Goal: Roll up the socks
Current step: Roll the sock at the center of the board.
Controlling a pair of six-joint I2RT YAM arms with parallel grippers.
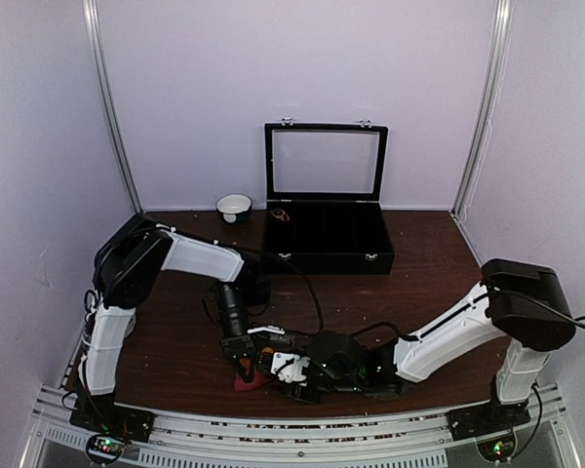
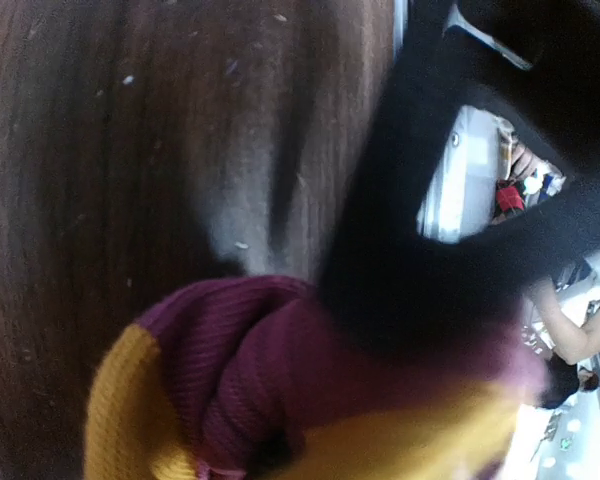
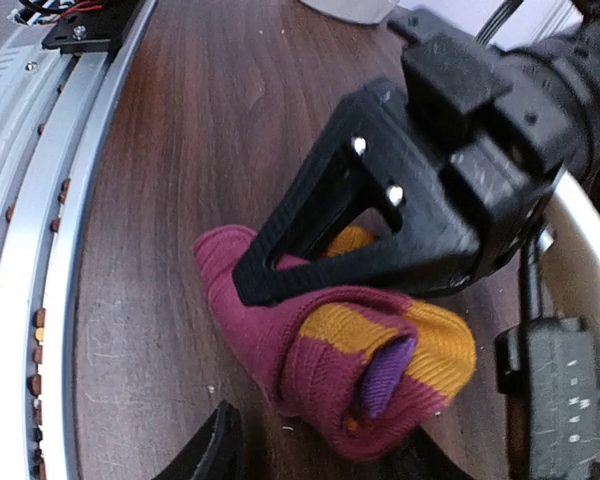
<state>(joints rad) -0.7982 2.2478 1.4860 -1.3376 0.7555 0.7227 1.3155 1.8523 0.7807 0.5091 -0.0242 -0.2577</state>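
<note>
Left hand [image 1: 242,365] and right hand [image 1: 273,378] crowd the sock [image 3: 280,350] at the near edge; case [image 1: 327,246] stands well back.

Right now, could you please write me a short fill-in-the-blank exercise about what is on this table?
The black case at the back has its lid ____. The small bowl left of it is ____. Besides magenta and orange, the bunched sock shows a patch of ____. Missing words: open; white; purple.

Soft, ribbed knitted cloth on the sock [image 3: 280,340], matt and a bit fuzzy. Smooth dark wood on the table [image 3: 200,120], a little shiny. Bright, shiny metal on the rail [image 3: 40,250].
</note>
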